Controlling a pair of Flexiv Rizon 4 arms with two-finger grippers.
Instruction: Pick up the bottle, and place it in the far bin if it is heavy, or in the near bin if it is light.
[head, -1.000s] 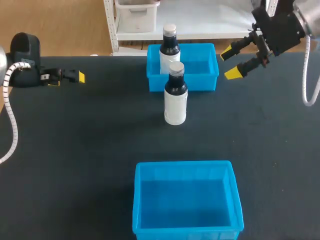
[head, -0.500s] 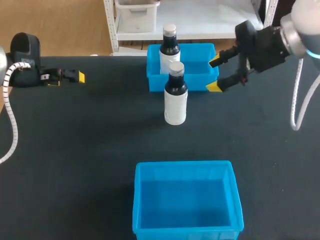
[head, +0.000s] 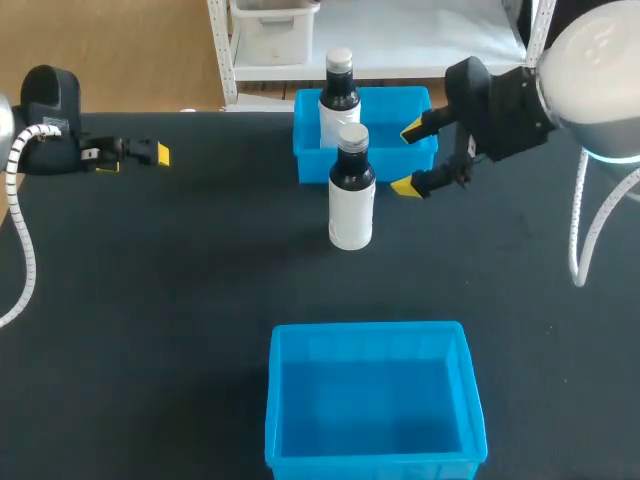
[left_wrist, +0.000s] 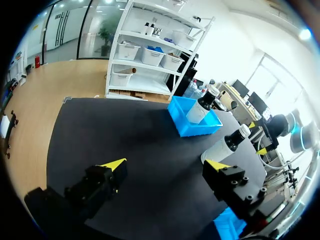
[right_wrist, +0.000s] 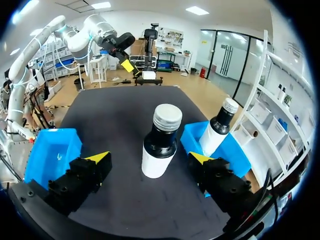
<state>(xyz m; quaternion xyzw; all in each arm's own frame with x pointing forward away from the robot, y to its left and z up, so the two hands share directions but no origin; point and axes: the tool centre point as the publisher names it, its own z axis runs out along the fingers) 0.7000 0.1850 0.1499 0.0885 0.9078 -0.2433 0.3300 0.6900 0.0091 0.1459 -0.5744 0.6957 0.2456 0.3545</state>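
the bottle (head: 351, 190) stood upright on the black table (head: 180, 300), with the far bin (head: 312, 165) just beyond it at 12 o'clock, holding a second bottle (head: 339, 90), and the near bin (head: 375, 400) at 6 o'clock. the right gripper (head: 408, 157) hung near it at 3 o'clock, fingers spread wide, touching nothing. it would do best to come in level, straddle the white body below the dark shoulder, keep its far finger off the bin wall, then squeeze evenly. the left gripper (left_wrist: 165, 165), also spread, sat well apart at 9 o'clock

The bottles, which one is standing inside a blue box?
The far bottle, upright in the far bin. The other bottle stands on the table, outside it.
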